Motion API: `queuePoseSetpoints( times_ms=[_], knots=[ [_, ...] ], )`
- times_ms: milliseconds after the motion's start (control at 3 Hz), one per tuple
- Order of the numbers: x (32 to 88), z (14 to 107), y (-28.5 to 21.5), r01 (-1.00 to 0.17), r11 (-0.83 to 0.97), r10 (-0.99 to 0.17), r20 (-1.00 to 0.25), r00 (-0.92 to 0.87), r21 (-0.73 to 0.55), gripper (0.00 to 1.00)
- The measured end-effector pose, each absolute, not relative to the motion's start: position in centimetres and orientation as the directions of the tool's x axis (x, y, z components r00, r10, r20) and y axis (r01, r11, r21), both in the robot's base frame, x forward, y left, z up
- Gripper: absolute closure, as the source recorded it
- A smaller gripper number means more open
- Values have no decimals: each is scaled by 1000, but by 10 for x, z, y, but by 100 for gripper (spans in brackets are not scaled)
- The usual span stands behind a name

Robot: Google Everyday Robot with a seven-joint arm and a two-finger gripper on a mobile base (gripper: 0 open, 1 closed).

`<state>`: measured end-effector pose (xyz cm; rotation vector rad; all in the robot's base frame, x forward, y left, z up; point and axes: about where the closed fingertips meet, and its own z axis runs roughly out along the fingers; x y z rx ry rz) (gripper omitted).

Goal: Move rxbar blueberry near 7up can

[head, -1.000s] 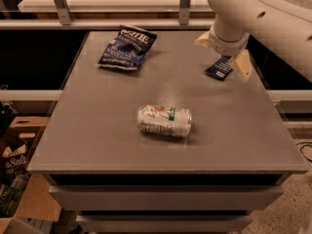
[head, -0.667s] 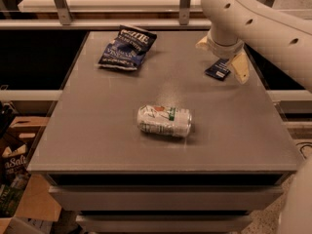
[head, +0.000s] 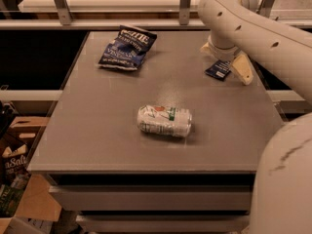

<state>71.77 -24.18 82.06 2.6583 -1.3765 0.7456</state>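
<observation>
The rxbar blueberry [head: 218,70], a small flat navy wrapper with a white patch, lies near the table's far right edge. My gripper [head: 225,64] hangs right over it, open, with one cream finger [head: 242,68] to the bar's right and the other at its far left; the wrist hides part of the bar. The 7up can [head: 164,121], silver-white with green and red marks, lies on its side in the middle of the table, well in front and to the left of the bar.
A dark blue chip bag [head: 127,48] lies at the far left of the grey table [head: 97,130]. My arm's elbow [head: 287,179] fills the lower right. Cardboard boxes [head: 17,174] stand on the floor at the left. A rail runs behind the table.
My arm has swung left and its elbow has come into the lower right foreground. The gripper has settled around the bar. Bar, can and chip bag have not moved.
</observation>
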Motion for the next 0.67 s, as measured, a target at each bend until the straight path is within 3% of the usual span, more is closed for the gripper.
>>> queuePoseSetpoints(
  times_ms=[667],
  knots=[
    [719, 821, -246, -787, -597, -755, 444, 483, -159, 43]
  ],
)
